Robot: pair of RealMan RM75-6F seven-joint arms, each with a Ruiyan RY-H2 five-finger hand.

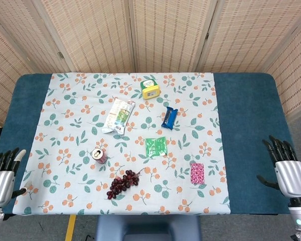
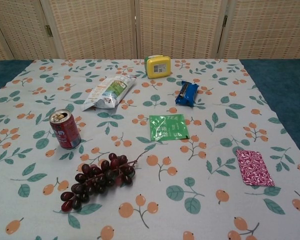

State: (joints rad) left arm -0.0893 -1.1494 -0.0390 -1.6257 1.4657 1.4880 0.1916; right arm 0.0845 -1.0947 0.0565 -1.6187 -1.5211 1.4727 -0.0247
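Left hand (image 1: pixel 1 175): at the near left corner of the surface (image 1: pixel 246 115), past the edge of the cloth (image 1: pixel 65 115), fingers (image 1: pixel 5 158) straight and apart, holding nothing; seen in the head view only. Right hand (image 1: pixel 290 173): at the near right corner over the bare blue strip, fingers (image 1: pixel 278 148) likewise released and spread, holding nothing; head view only. Can (image 1: pixel 99 155): red, upright, top opened, left of centre on the cloth, the item nearest the left hand though well apart from it. Grapes (image 1: pixel 122 183): dark bunch lying just in front of the can and a little to its right, stem pointing toward the centre. Pink packet (image 1: pixel 196 172): flat, near the front right of the cloth, the item nearest the right hand, well apart from it. Green packet (image 1: pixel 155 146): flat, at the middle of the cloth, between can and pink packet. Blue bar (image 1: pixel 169 118): wrapped, lying beyond the green packet. White bag (image 1: pixel 118 115): crumpled, lying left of the blue bar. Yellow box (image 1: pixel 150 89): at the far side of the cloth, near centre. Screen (image 1: pixel 165 35): woven folding panels behind the surface
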